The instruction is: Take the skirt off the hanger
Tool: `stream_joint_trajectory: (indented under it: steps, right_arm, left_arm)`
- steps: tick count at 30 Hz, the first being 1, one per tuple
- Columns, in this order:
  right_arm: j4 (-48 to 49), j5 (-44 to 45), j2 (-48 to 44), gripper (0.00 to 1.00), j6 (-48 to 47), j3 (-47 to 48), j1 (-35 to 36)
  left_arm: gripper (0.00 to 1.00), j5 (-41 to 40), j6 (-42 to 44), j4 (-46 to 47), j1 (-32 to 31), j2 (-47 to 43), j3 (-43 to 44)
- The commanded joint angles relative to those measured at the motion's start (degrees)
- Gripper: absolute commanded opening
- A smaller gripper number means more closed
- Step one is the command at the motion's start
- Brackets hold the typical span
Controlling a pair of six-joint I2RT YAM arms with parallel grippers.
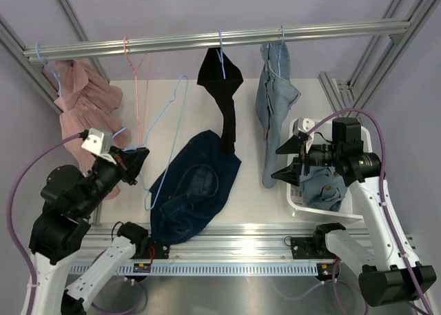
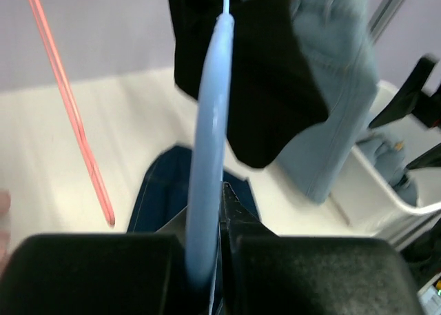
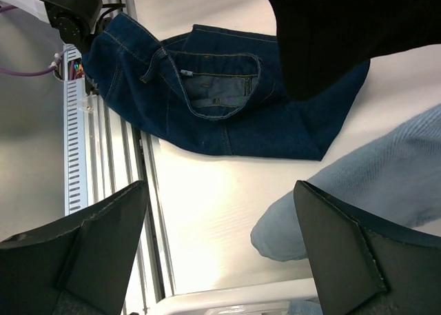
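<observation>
The dark navy denim skirt [image 1: 196,187] lies flat on the white table, off any hanger; it also shows in the left wrist view [image 2: 162,191] and the right wrist view [image 3: 227,101]. My left gripper [image 1: 141,151] is shut on the bare light blue hanger [image 1: 165,132], whose wire runs up from the jaws [image 2: 210,143] with its hook below the rail. The hanger's lower loop reaches down beside the skirt's left edge. My right gripper [image 1: 286,162] is open and empty, to the right of the skirt, with its fingers wide apart over the table [image 3: 220,232].
On the rail [image 1: 207,39] hang a pink shirt [image 1: 79,105], an empty orange hanger [image 1: 138,87], a black garment [image 1: 222,94] and a light denim garment [image 1: 275,101]. A white basket [image 1: 300,206] holding denim stands at the right, under my right arm.
</observation>
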Motion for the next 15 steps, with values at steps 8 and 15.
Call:
stream_joint_trajectory:
  steps: [8, 15]
  right_arm:
    - [1.86, 0.0, -1.48, 0.95, -1.54, -1.89, 0.14]
    - [0.89, 0.35, -2.36, 0.95, -2.59, -1.98, 0.14]
  left_arm:
    - [0.0, -5.56, 2.72, -0.13, 0.06, 14.45, 4.27]
    - [0.0, -10.3, 3.24, 2.43, 0.15, 32.02, 18.85]
